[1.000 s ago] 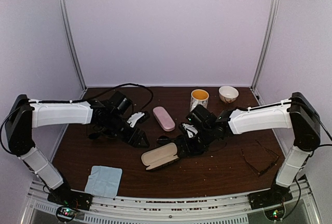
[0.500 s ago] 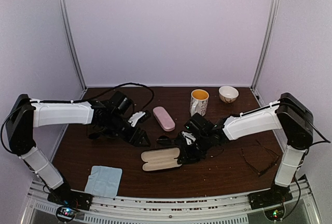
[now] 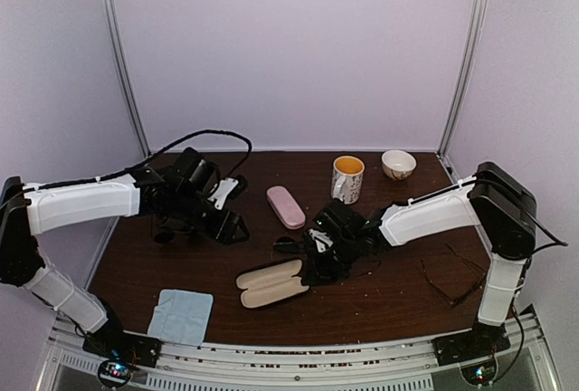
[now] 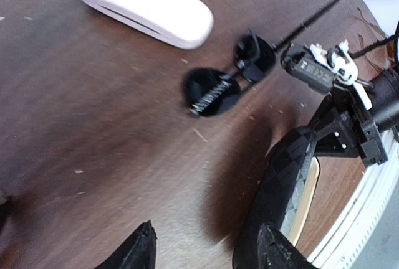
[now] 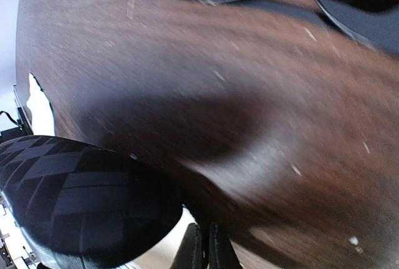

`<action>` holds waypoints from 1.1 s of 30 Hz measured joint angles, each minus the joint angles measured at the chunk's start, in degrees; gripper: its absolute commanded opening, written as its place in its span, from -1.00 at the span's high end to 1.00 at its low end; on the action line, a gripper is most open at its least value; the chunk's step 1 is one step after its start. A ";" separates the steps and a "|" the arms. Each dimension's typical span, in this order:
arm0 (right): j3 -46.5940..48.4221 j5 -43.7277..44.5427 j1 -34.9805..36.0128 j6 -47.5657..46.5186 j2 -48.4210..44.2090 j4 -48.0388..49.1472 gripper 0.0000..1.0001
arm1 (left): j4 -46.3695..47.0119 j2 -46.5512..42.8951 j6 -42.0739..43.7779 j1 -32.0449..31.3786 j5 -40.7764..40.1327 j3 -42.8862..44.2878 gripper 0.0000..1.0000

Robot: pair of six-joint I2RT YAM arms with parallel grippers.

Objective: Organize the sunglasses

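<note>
Black dark-lensed sunglasses [image 4: 213, 91]: loose beside your right gripper [image 3: 316, 267] (tips nearly shut). The open cream oblong case [image 3: 271, 282] presumably awaits them. Left gripper [image 3: 232, 226] spread.

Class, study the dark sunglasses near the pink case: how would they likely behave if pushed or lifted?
The sunglasses look small and thin-framed, so probably light, sliding easily on the smooth table if pushed. Their dark lenses look glossy, so perhaps slippery and easily scratched. The thin frame might bend under a hard pinch.
</note>
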 measured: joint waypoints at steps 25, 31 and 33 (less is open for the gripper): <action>36.61 11.65 0.59 4.09 20.15 -8.04 1.00 | -5.46 -11.67 -1.92 2.64 -15.78 -4.22 -0.17; 35.32 13.55 -0.20 5.97 20.26 -10.05 1.00 | -5.62 -12.50 -2.32 2.64 -16.04 -5.03 -0.17; 32.94 13.84 -0.96 6.25 20.11 -9.75 1.00 | -5.57 -12.57 -2.36 2.64 -16.11 -5.03 -0.17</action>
